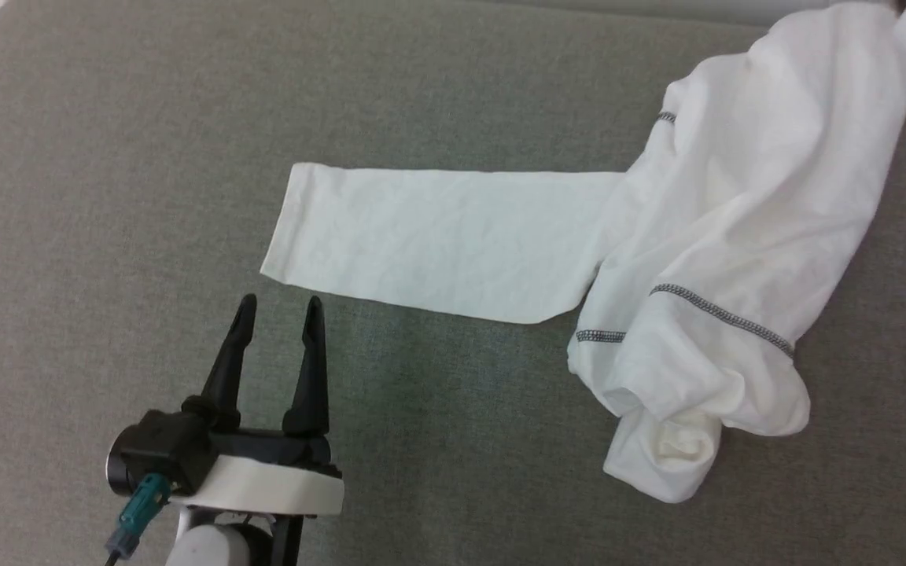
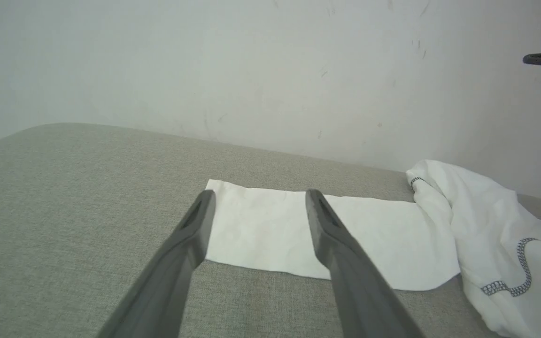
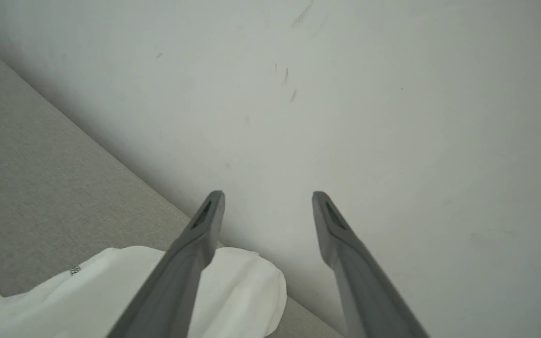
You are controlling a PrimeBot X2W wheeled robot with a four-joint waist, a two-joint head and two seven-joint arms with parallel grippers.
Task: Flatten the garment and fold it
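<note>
**Garment** (image 1: 705, 236). White long-sleeved top on the grey cushion (image 1: 107, 196), not yet flattened. It is in two parts:
- Sleeve (image 1: 437, 240): laid out flat, with light creases. Its long axis runs left to right across the head view, and the cuff (image 1: 280, 228) is the leftmost end.
- Body (image 1: 736, 259): bunched and folded over itself on the right side, with grey stitching (image 1: 720, 314) crossing the folds. Its far end rises toward the upper right corner of the head view.

**Left gripper** (image 1: 280, 304). Fingers are spread with nothing between them. It sits low on the left, just short of the sleeve's near edge and below the cuff, pointing at it. In its own wrist view the two fingers frame the cuff end of the sleeve. It is apart from the cloth.

**Right gripper** (image 3: 268, 195). Fingers are spread and hold nothing. It is raised over the far right end of the body and points toward the wall (image 3: 392, 117). In its wrist view white cloth lies beneath and behind the left-hand finger. It is clear of the cloth.

**Relation that matters.** The garment stretches sideways between the two arms, cuff toward the left arm and bunched body under the right. The left gripper is nearer the flat sleeve and the right gripper is nearer the heap.

**Judgement.** The heap is what needs opening, so the right arm is the likelier one to take hold there. The sleeve could serve as the anchored end.
</note>
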